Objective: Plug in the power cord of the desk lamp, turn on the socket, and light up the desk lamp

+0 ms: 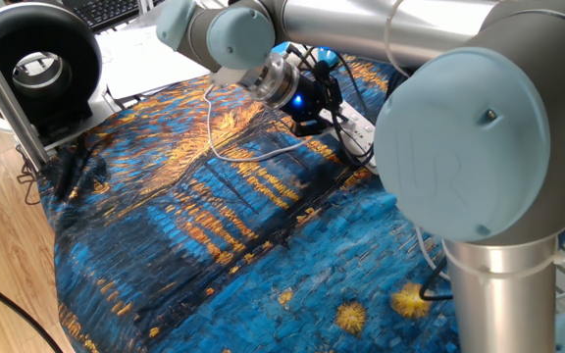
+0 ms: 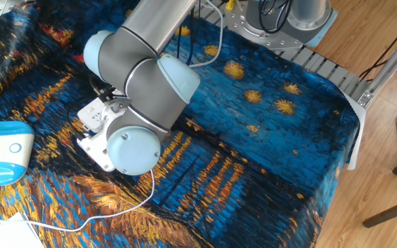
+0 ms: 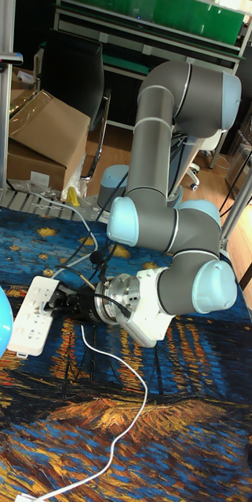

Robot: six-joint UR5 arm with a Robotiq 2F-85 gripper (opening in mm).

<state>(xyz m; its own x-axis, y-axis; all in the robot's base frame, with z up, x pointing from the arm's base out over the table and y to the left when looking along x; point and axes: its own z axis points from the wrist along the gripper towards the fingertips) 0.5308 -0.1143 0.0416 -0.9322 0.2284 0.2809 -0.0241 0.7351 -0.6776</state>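
A blue and orange painted-pattern tablecloth (image 1: 194,245) is being shown covering the table. A round black fan (image 1: 35,64) is sitting at its far corner beside a dark keyboard (image 1: 106,10). A brown cardboard box (image 3: 39,125) is lying behind the table.
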